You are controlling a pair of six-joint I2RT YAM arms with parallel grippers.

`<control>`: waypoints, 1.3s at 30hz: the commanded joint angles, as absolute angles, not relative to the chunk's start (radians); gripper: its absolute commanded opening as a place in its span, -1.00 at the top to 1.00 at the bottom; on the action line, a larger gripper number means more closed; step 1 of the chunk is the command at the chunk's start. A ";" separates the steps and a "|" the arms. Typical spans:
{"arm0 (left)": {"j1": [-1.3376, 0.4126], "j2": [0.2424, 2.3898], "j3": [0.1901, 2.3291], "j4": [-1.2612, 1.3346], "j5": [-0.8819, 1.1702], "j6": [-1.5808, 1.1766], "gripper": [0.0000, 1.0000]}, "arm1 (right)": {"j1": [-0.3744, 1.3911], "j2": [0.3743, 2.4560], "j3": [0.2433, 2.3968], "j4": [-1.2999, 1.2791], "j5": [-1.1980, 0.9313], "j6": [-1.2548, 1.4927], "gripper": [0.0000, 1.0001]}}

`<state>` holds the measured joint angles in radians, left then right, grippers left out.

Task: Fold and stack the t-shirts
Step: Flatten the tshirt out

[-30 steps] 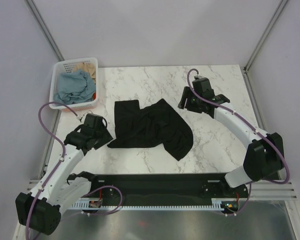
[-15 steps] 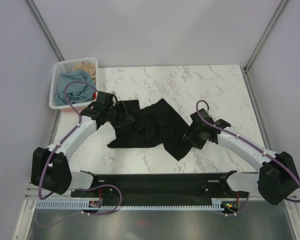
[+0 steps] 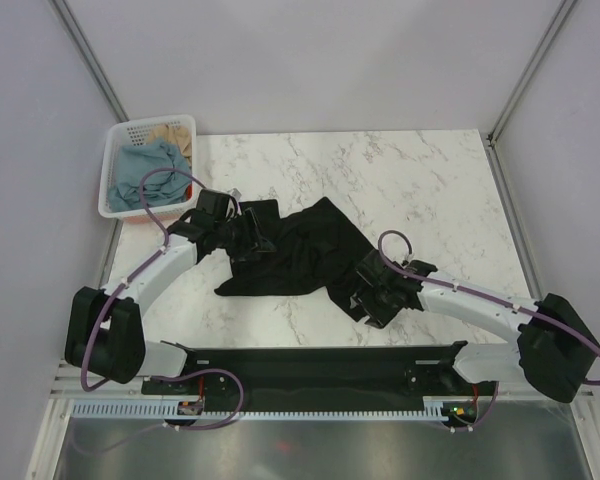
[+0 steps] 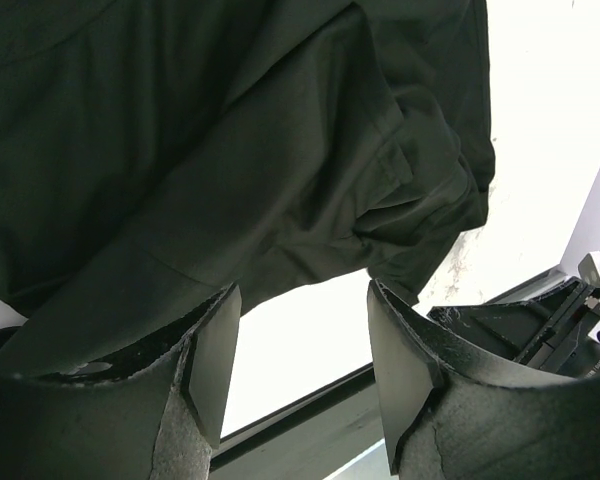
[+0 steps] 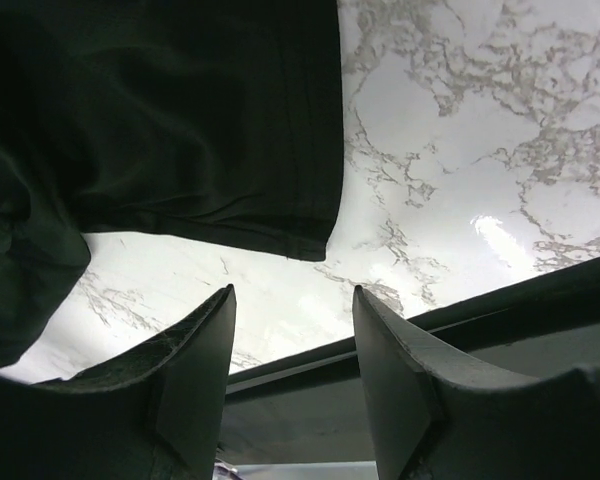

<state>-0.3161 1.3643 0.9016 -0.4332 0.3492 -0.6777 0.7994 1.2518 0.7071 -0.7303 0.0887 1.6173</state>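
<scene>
Spreading looks like the step in hand. From above, the crumpled black t-shirt lies mid-table, with the left gripper at its 10 o'clock corner and the right gripper at its 5 o'clock tip. Left wrist view: jaws spread over cloth, held well above it. Right wrist view: jaws spread, the hem corner at 12 o'clock. Next, each gripper should pinch its edge and the two should draw apart.

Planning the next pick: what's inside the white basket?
A crumpled blue shirt lies in the basket, with tan fabric at its far side. Anything beneath them is covered.
</scene>
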 commanded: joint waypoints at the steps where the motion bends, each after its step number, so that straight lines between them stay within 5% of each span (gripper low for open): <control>1: -0.319 1.332 0.879 -0.397 0.387 -0.623 -0.23 | 0.825 1.275 0.678 -0.730 0.135 1.750 -0.17; 12: -0.319 1.289 0.867 -0.399 0.390 -0.612 -0.23 | 0.834 1.408 0.615 -0.577 0.112 1.752 -0.11; 14: -0.319 1.285 0.867 -0.397 0.379 -0.609 -0.23 | 0.835 1.408 0.612 -0.583 0.146 1.746 0.22; 15: -0.319 1.282 0.868 -0.399 0.377 -0.609 -0.23 | 0.834 1.396 0.609 -0.592 0.190 1.741 0.67; 16: -0.321 1.282 0.870 -0.399 0.379 -0.606 -0.23 | 0.831 1.384 0.611 -0.626 0.215 1.735 0.91; 17: -0.319 1.282 0.873 -0.399 0.383 -0.607 -0.23 | 0.824 1.355 0.614 -0.647 0.242 1.708 1.00; 24: -0.324 1.321 0.936 -0.397 0.396 -0.571 -0.20 | 0.733 1.169 0.756 -0.874 0.601 1.458 1.00; 39: -0.503 1.562 1.072 -0.391 0.347 -0.480 -0.08 | 0.499 1.103 0.873 -1.020 0.841 1.135 1.00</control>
<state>-0.4313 1.5497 1.0142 -0.4179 0.3542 -0.5320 0.5194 1.1332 0.8238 -0.9775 0.7456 1.2209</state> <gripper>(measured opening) 0.542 0.011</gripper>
